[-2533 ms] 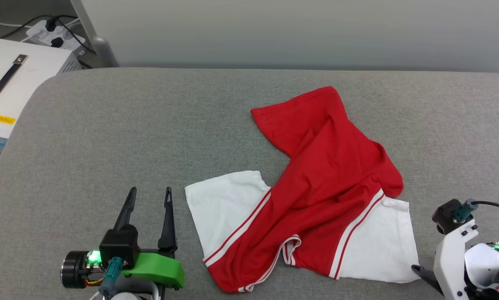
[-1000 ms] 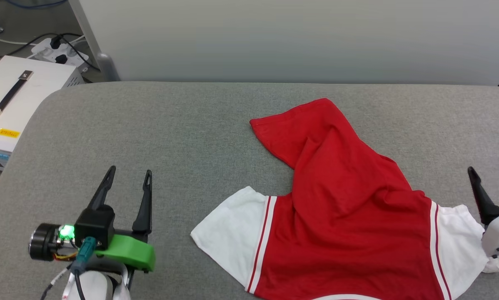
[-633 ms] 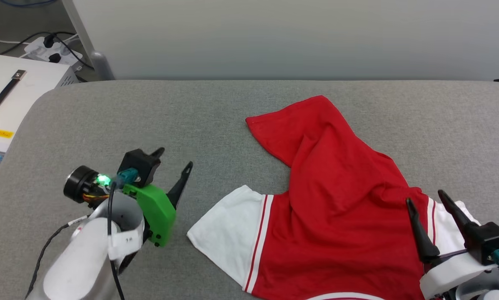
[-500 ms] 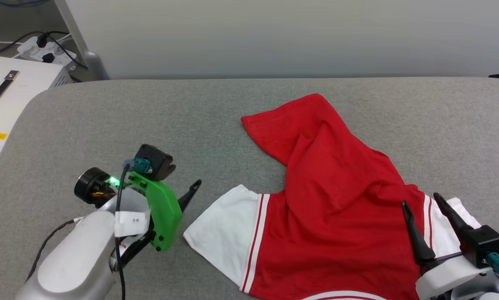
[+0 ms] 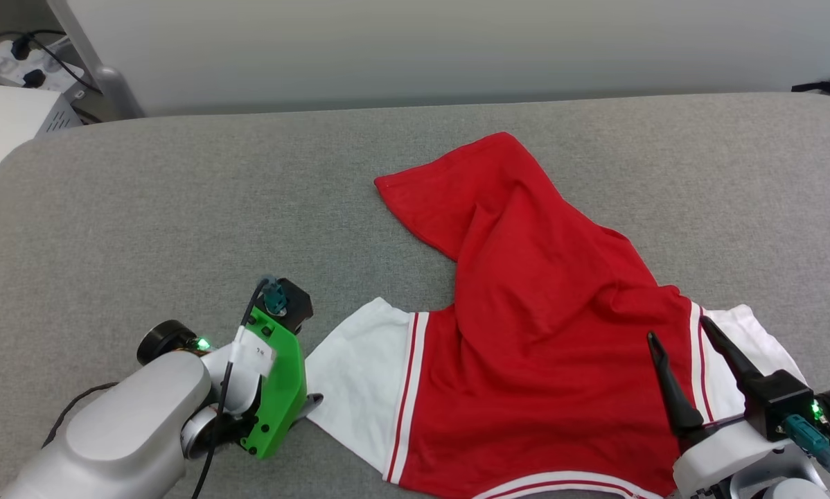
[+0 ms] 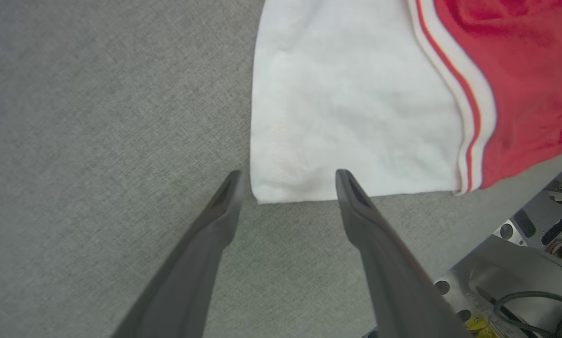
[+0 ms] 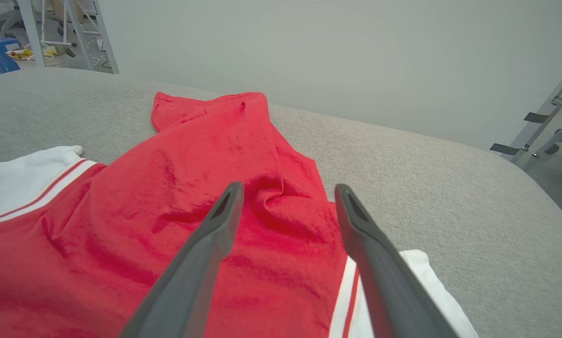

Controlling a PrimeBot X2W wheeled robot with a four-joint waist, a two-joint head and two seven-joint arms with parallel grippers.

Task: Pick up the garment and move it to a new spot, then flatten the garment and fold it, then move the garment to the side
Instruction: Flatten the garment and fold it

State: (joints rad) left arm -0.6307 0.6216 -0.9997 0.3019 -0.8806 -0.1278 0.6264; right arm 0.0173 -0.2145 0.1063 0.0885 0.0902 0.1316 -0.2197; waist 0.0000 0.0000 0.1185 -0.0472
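The garment lies rumpled on the grey table, red body with a white sleeve at each side and red-white trim. Its hem end points to the far side. My left gripper points down, open, with the near corner of the left white sleeve between its fingertips. In the head view its green wrist mount stands at that sleeve's edge. My right gripper is open and points nearly level, well above the red cloth beside the right sleeve. Beyond its fingers lies a bunched red fold.
The grey padded table has a rounded left end and a pale wall behind it. A white box and a power strip stand off the far left. Metal frame legs stand beyond the table's right end.
My left arm has swung from pointing forward to tipping down at the left sleeve's corner. My right gripper has come in over the right shoulder area. The head camera has shifted.
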